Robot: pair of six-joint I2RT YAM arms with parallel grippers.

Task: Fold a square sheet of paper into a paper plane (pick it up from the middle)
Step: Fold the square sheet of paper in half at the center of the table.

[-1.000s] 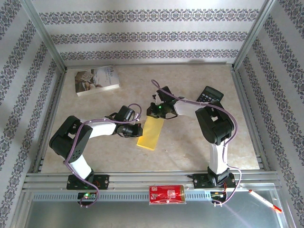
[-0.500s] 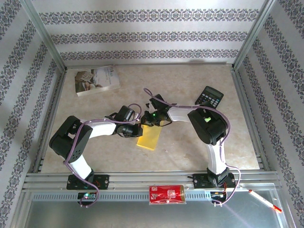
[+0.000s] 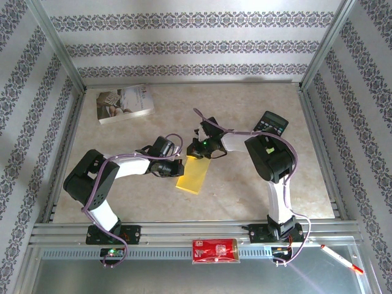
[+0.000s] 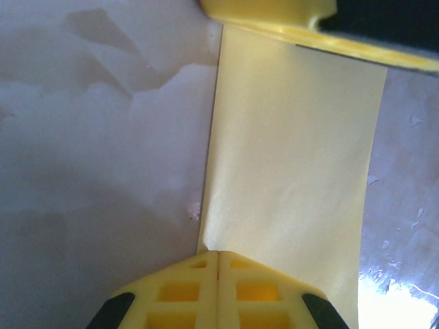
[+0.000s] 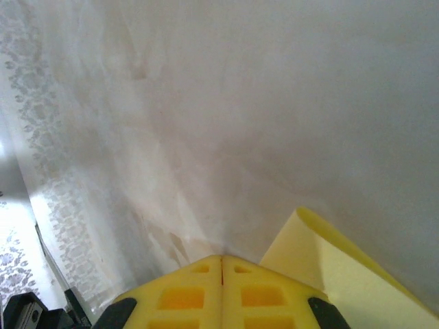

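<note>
The square sheet of paper (image 3: pixel 193 175) lies on the table folded into a narrow yellow strip. My left gripper (image 3: pixel 179 166) is shut, its tips resting on the strip's left edge; the left wrist view shows the strip (image 4: pixel 295 157) stretching away from the left gripper (image 4: pixel 218 255). My right gripper (image 3: pixel 197 153) is shut at the strip's far end. In the right wrist view the right gripper (image 5: pixel 221 258) touches bare table, with the paper's raised folded edge (image 5: pixel 322 267) just to its right. The paper is not yet a plane.
A white printed book (image 3: pixel 124 103) lies at the back left and a black calculator (image 3: pixel 271 124) at the back right. A red packet (image 3: pixel 214 250) and a pen (image 3: pixel 341 259) sit on the metal rail at the front. Patterned walls close in the table.
The right gripper swung left over the strip's far end, then came back slightly right. The left gripper and the paper have hardly moved.
</note>
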